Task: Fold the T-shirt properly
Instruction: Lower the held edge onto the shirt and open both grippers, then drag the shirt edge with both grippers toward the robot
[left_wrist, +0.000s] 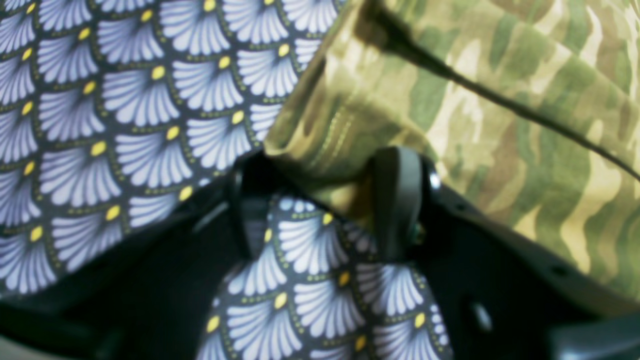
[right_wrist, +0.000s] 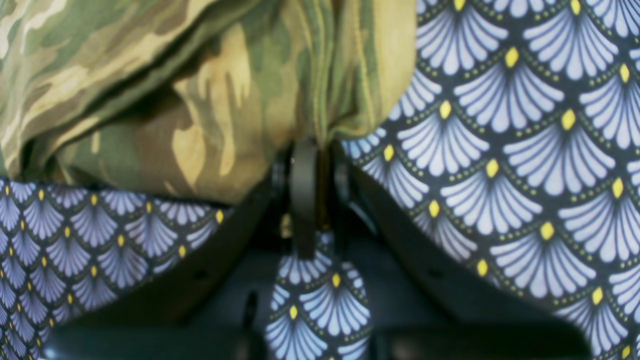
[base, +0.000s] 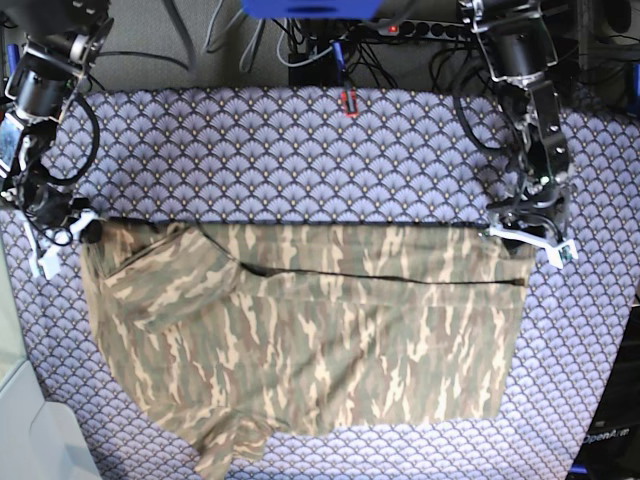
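Observation:
The camouflage T-shirt (base: 320, 330) lies spread on the purple scale-patterned cloth (base: 300, 150), its upper edge running straight between my two grippers. In the base view my right gripper (base: 88, 228) is at the shirt's upper left corner. The right wrist view shows this gripper (right_wrist: 320, 150) with its jaws nearly together on the shirt's stitched hem (right_wrist: 345, 70). My left gripper (base: 515, 235) is at the upper right corner. In the left wrist view this gripper (left_wrist: 322, 172) is still open, with the patterned cloth showing between its fingers (left_wrist: 397, 200).
A folded sleeve (base: 170, 280) lies on the shirt's left part and another sleeve (base: 230, 445) sticks out at the bottom. A dark crease (base: 380, 275) runs across the shirt. Cables and a power strip (base: 400, 30) lie behind the table.

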